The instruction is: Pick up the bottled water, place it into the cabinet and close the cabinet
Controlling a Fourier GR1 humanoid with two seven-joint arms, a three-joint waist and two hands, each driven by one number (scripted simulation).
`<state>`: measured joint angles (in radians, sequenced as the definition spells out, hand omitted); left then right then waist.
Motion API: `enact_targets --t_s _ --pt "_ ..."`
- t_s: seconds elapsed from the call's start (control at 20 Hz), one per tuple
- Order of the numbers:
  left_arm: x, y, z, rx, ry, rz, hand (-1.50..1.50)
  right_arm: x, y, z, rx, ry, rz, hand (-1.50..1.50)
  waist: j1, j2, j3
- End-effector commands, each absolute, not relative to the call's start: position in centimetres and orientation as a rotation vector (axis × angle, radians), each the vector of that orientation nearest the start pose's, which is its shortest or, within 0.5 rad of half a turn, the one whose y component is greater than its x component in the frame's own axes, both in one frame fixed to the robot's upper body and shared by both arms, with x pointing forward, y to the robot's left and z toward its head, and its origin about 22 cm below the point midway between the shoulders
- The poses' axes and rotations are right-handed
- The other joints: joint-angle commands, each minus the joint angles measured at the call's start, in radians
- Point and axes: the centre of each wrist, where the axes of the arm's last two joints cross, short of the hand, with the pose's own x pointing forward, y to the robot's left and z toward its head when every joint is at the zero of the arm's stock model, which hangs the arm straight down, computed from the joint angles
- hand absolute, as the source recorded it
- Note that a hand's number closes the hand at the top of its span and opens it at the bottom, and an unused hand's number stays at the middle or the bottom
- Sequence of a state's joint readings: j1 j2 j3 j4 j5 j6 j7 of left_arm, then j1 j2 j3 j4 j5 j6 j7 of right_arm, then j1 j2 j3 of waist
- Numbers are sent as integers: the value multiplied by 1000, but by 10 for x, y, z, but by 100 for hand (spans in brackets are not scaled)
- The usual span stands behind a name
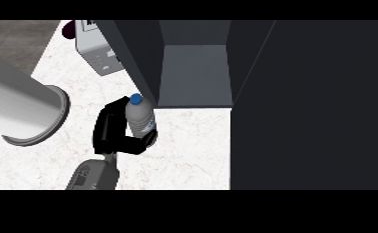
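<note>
Left hand [111, 129] upright beside cabinet [136, 52] front edge, fingers [108, 114] curled round bottled water [139, 116] (blue cap up).

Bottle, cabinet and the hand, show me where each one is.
bottle [140, 116], head view, on its clear body.
cabinet [193, 72], head view, on its inside floor.
left hand [111, 127], head view, on its black palm.

A white, faintly veined counter [184, 152] spreads beneath and around the left hand [109, 127]. Just beyond the hand and away to its right rises a dark cabinet [310, 102], its inner shelf [196, 77] a paler grey. Left of the hand shows a large pale grey cylinder [29, 112]. Farther beyond sits a white boxy appliance [100, 52], and grey floor [26, 42] shows past the counter's far left edge
</note>
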<state>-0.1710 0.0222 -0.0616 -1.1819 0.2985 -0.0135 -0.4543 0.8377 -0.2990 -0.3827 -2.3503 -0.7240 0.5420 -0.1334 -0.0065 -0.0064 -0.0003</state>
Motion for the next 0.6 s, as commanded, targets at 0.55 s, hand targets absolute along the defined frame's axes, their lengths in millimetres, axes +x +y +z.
enact_targets --t_s 0.55 --pt "317 104 30 -52 -1789 115 150 37 -325 156 264 -1910 121 -150 -13 4 -1"
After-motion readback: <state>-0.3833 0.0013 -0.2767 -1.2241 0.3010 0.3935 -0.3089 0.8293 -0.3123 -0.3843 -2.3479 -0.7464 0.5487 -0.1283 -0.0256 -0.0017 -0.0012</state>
